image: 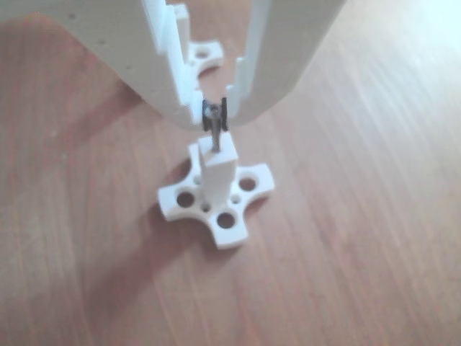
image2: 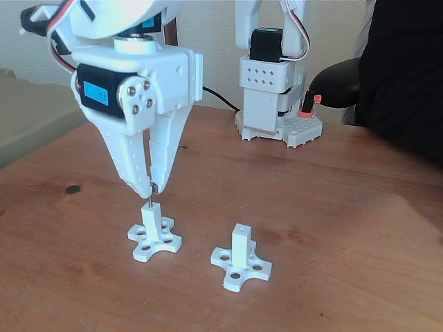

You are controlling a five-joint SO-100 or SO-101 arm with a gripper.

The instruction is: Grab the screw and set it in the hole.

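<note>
A warm wooden table (image2: 332, 207) is stretching under the arm, with a dark-sleeved person sitting off at two o'clock in the fixed view. The gripper (image2: 150, 188) is hanging straight down, its fingers pressed in on the screw (image: 214, 132) and pinching it by the head so the shank is pointing down plumb – that is why the wrist is standing so upright. The tip is resting at the hole (image: 215, 151) in the top face of the left post (image2: 151, 218); how deep it is sitting I cannot tell. A second post (image2: 240, 245) is waiting at four o'clock from the first – unused. I judge the next move is calling for a firm grip and a lift, lest the screw tip over.
</note>
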